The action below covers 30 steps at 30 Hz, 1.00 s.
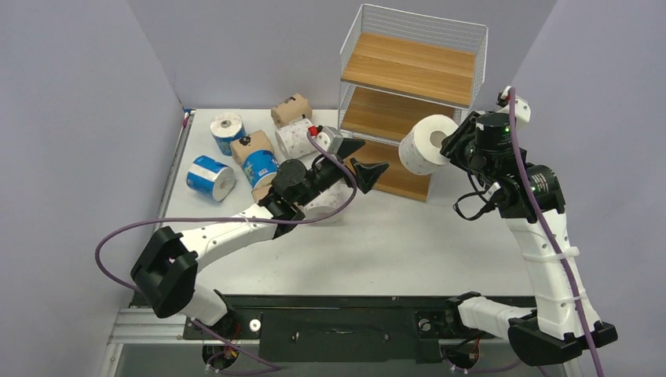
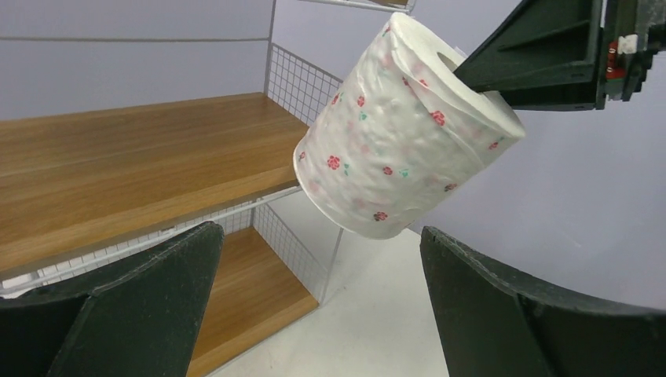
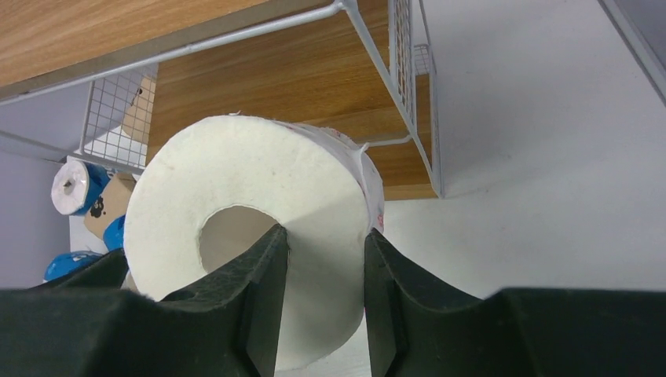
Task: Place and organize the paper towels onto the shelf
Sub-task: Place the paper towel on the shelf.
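The right end effector [image 3: 323,251] squeezes the fat white pink-dotted paper roll [image 3: 236,173], held sideways just outside the tall white wire-and-wood shelf [image 3: 314,71].

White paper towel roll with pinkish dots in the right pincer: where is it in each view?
Top external: white pink-dotted paper towel roll, right of centre.
Left wrist: roll upper centre.
Right wrist: roll lower centre-left, end-on.
Shared landmark: white wire shelf with wooden boards.

White table [image 1: 408,243], shelf [image 1: 408,75] far right, cluster of wrapped rolls [image 1: 259,166] far left.
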Each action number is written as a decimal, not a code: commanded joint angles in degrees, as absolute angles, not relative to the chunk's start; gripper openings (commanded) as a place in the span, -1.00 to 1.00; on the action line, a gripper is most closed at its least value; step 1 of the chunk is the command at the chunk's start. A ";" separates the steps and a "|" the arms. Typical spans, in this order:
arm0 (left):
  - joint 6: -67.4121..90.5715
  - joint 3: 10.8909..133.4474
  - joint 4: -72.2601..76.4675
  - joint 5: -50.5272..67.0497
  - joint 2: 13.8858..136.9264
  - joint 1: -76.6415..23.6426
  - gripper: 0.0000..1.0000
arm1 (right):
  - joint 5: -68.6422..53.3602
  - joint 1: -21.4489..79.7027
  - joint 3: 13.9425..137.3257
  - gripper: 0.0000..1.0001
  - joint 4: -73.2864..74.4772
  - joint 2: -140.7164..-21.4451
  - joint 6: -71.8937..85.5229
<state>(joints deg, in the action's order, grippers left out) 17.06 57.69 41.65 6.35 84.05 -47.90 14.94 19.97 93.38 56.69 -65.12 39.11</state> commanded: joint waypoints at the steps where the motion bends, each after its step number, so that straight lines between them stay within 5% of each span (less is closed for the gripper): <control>1: 13.72 59.68 48.97 9.84 86.10 -47.99 0.93 | 11.20 18.12 93.96 -0.34 51.81 -66.37 42.60; 10: 12.69 58.20 59.22 12.56 89.84 -48.66 0.93 | 11.23 17.72 93.19 -0.32 50.85 -67.78 43.51; 30: 4.61 66.33 52.26 11.63 96.19 -50.80 0.93 | 12.24 17.48 95.84 -0.32 50.28 -70.32 44.02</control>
